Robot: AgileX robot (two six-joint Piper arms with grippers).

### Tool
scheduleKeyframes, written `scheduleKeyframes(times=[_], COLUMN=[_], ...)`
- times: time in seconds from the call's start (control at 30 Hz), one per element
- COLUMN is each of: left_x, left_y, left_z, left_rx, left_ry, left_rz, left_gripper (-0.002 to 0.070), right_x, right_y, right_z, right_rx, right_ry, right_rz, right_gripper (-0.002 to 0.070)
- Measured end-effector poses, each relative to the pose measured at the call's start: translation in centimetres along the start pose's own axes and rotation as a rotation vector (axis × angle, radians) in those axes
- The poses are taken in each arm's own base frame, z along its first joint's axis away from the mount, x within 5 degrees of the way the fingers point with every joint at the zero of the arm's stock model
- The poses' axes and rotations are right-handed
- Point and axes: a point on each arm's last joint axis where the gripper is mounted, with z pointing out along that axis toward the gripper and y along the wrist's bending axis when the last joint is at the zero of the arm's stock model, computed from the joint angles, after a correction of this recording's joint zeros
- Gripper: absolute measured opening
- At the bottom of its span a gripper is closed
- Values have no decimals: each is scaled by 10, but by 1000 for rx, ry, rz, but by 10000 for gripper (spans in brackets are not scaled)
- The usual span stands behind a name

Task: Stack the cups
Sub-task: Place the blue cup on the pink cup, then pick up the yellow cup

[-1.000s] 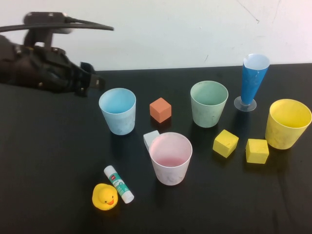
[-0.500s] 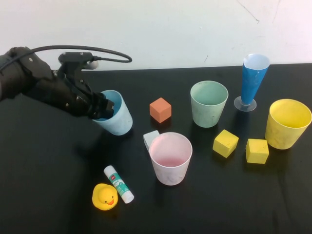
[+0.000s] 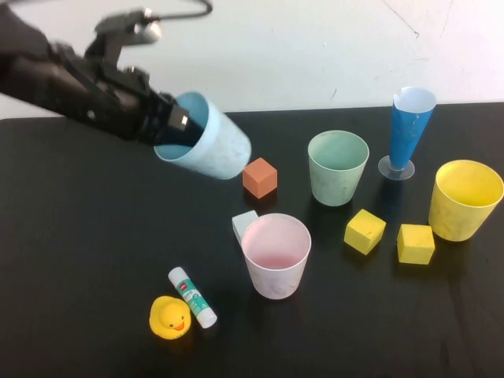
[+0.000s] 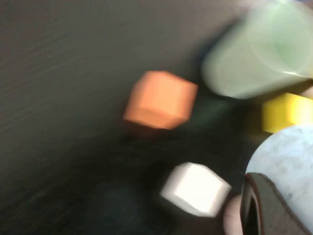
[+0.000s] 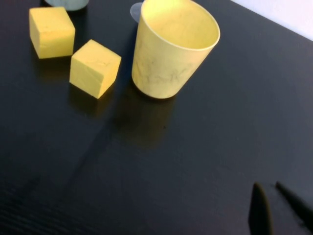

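High view: left fingers (image 3: 175, 122) clamping blue cup (image 3: 213, 146).

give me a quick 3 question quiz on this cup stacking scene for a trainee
1. True or false: the left gripper holds the light blue cup lifted off the table and tilted.
2. Which cup stands nearest the rubber duck? A) pale green cup B) pale pink cup C) yellow cup
3. Fill in: two yellow foam cubes sit between the pale green cup and the ____ cup.

Key:
1. True; it is shut on the cup's rim, above the orange foam cube.
2. B
3. yellow. The right gripper, shut, hovers near that cup in the right wrist view.
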Motion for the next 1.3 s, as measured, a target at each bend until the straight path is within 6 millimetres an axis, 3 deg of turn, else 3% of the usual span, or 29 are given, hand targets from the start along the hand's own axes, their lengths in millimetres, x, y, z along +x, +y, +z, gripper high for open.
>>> scheduleKeyframes(times=[0.17,0.3,0.4,0.53,0.87,1.1,1.2,1.3], left_x=[-2,10,17,18,20,18,14,6], left_y=[-65,-108,-120,-118,-104,-104,-108,-116], left_z=[-21,-4,14,35,67,69,62,45], left_rx=[41,-7,-85,-182,-206,-202,-205,-213], left_ry=[52,176,257,287,309,298,272,217], left_rz=[233,457,536,546,514,510,518,531], left_gripper=[24,24,23,23,36,215,226,188], right_x=[0,0,0,0,1,1,-8,-26], right_y=[0,1,1,1,2,3,4,3], right_z=[0,1,1,1,2,4,3,2], right_rx=[0,-1,-2,-6,-8,-43,-117,-213], right_ry=[-3,-10,-15,-16,-13,9,34,41], right_rz=[3,17,25,31,35,43,9,-22], right_gripper=[-3,-3,-3,-3,-3,-3,-3,-3])
